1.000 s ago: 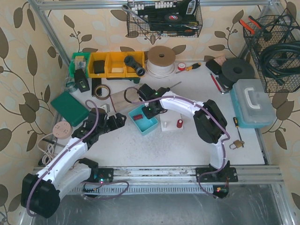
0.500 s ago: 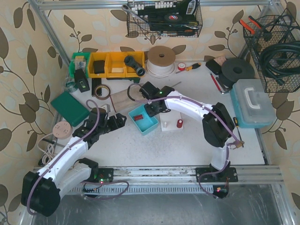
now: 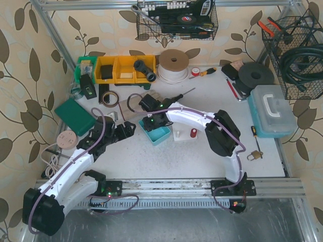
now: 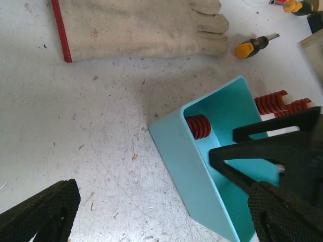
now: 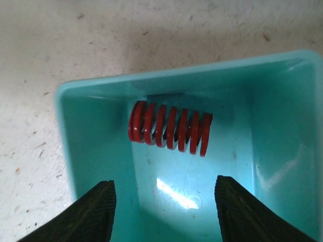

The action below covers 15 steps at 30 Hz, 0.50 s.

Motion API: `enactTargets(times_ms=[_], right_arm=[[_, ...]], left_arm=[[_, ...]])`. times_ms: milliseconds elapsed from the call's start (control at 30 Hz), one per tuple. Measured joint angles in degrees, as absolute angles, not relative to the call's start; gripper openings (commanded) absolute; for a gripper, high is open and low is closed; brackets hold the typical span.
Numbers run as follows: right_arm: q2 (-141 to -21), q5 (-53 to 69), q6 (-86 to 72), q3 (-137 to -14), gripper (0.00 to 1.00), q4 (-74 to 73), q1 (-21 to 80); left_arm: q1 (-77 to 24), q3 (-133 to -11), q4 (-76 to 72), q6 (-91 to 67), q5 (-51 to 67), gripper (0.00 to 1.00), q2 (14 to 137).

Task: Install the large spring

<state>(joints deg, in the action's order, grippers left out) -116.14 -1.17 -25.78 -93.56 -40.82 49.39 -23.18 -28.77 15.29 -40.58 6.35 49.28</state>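
Tabletop [image 5: 60,30] surrounds teal bin [image 5: 282,126]; spring [image 5: 170,128] lies beside its wall.

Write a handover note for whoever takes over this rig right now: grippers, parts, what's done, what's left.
Right gripper: open, empty, hovering over the bin.
Left gripper: open, empty, beside the bin, facing it.
Spring: lying on its side in the bin, not gripped.
Done: right gripper positioned above the spring.
Left: grip it, lift it out, install it.
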Motion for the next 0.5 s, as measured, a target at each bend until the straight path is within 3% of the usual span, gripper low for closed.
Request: enactTargets(times_ms=[233, 500], right_arm=[[-119.9, -1.1, -27.4, -94.1, 0.66, -40.4, 49.5], [-123.2, -2.5, -28.9, -96.3, 0.67, -39.2, 49.6]], left_arm=[[-23.2, -28.8, 15.2, -40.6, 6.4, 0.93, 48.1], [-22.4, -28.8, 14.9, -40.6, 6.9, 0.93, 48.1]])
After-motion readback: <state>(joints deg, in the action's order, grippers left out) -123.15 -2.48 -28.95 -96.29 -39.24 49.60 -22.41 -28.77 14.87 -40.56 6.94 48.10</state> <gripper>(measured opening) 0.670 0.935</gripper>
